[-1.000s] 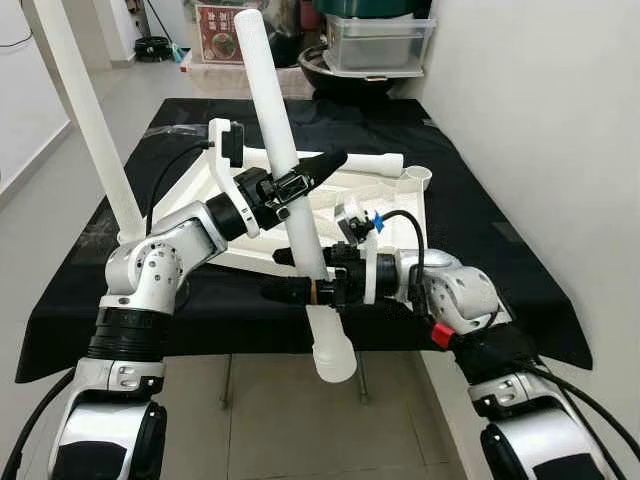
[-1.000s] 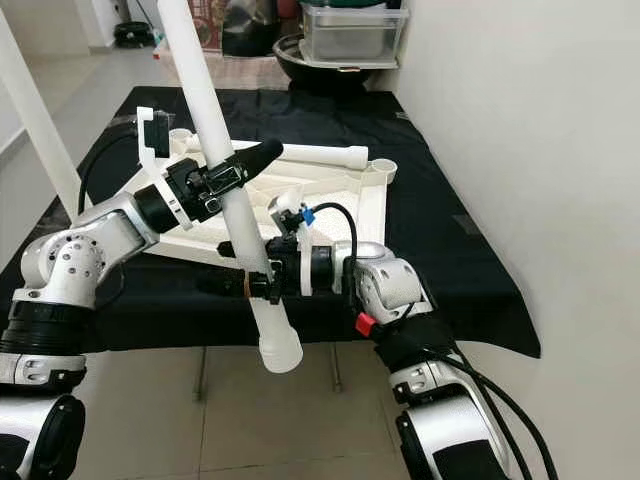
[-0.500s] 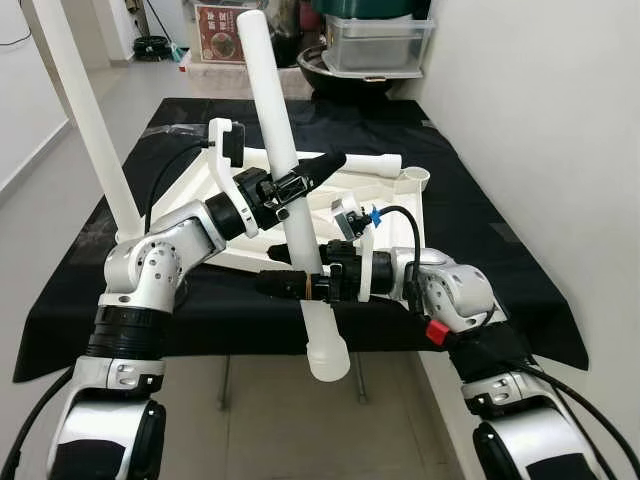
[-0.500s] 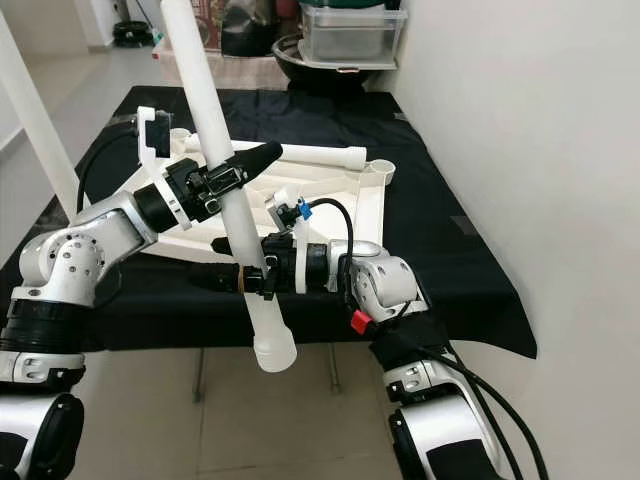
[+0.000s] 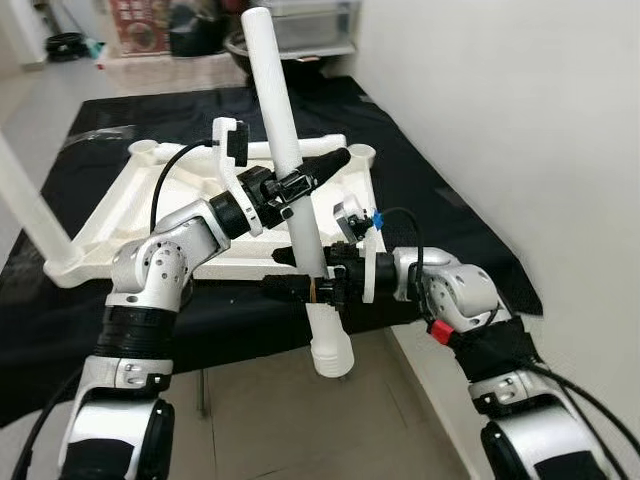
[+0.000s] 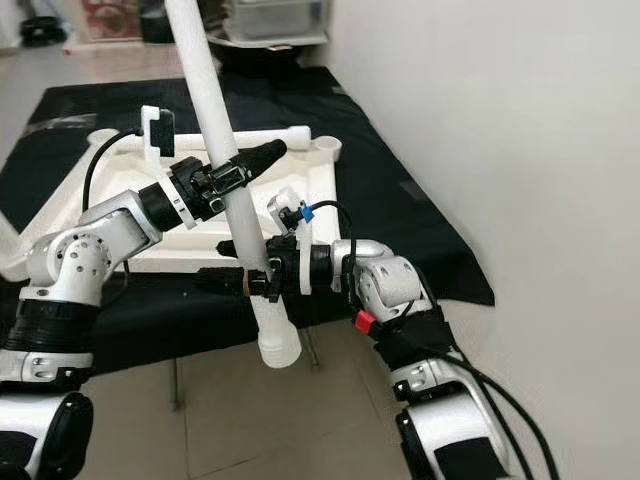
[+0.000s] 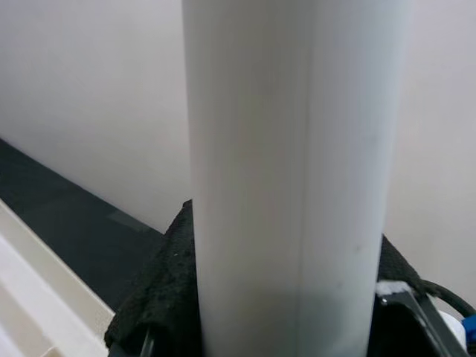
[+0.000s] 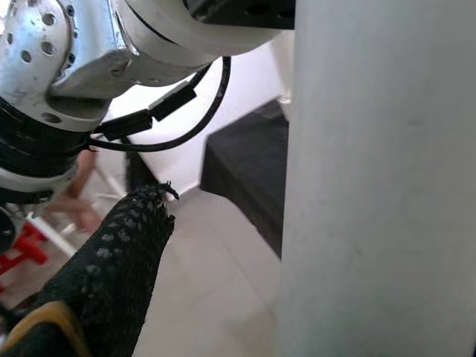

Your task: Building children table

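Note:
A long white table leg (image 5: 275,90) stands nearly upright over the table's front edge, its flared lower end (image 5: 331,358) hanging above the floor. My left gripper (image 5: 318,170) is shut on the middle of the leg, which shows large between its black fingers (image 7: 160,297). Lower down, my right gripper (image 5: 290,285) is shut on the same leg from the right, with one finger (image 8: 111,275) beside the tube (image 8: 372,186). The white table top (image 5: 120,210) lies upside down on the black cloth. Another leg (image 5: 25,200) rises from its near left corner.
The black-clothed table (image 5: 420,210) ends at a light wall (image 5: 520,120) on the right. An open leg socket (image 5: 362,153) sits at the top's far right corner. Tiled floor (image 5: 260,420) lies below the leg. A plastic box (image 5: 300,20) and clutter stand behind the table.
The whole picture has shifted, so the camera moved: table and top now sit further left, with more wall showing. Both grippers keep their hold on the leg.

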